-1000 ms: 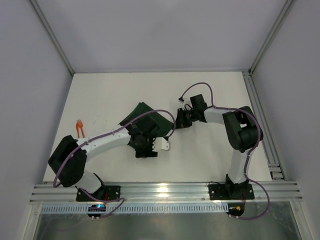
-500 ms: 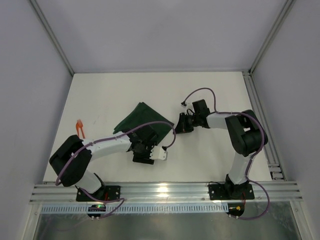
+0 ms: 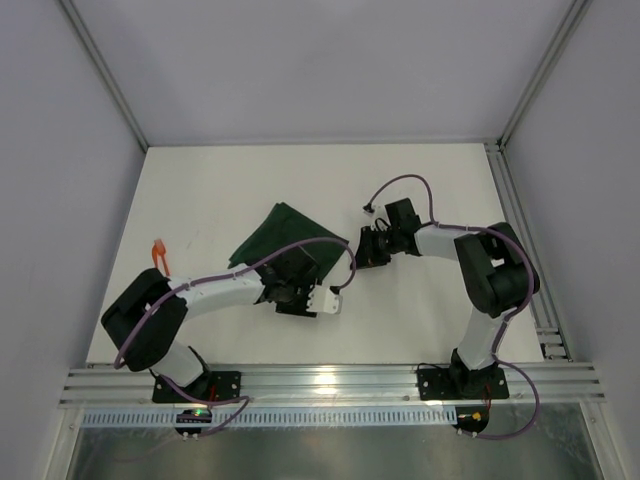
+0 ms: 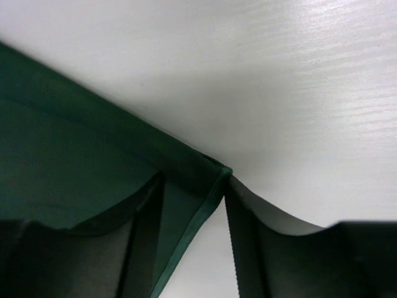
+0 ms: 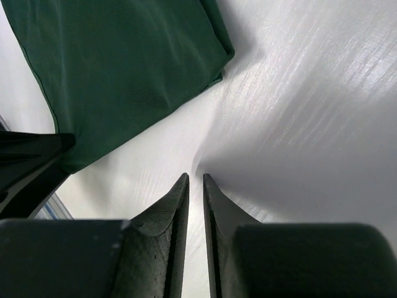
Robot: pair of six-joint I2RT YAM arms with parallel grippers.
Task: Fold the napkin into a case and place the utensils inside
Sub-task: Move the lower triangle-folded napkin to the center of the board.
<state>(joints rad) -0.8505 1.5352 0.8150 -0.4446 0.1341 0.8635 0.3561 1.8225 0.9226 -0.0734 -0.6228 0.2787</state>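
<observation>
- Your left fingers [image 4: 245,248] have narrowed around the napkin [image 3: 285,240] corner on the tabletop [image 3: 420,190], seemingly not yet pinching it.
- Your right fingers [image 5: 164,217], nearly shut and empty, have backed off beside it; fold unfinished, utensils [image 3: 159,255] untouched.

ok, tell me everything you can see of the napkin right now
The napkin is dark green matte cloth with a stitched hem, folded into layers and lying flat on the white table, left of centre. The left arm's wrist hides its near part. One hemmed corner sits between the open fingers of the left claw; contact there can't be told. The right claw, nearly closed and empty, sits off its right corner without touching it.
</observation>
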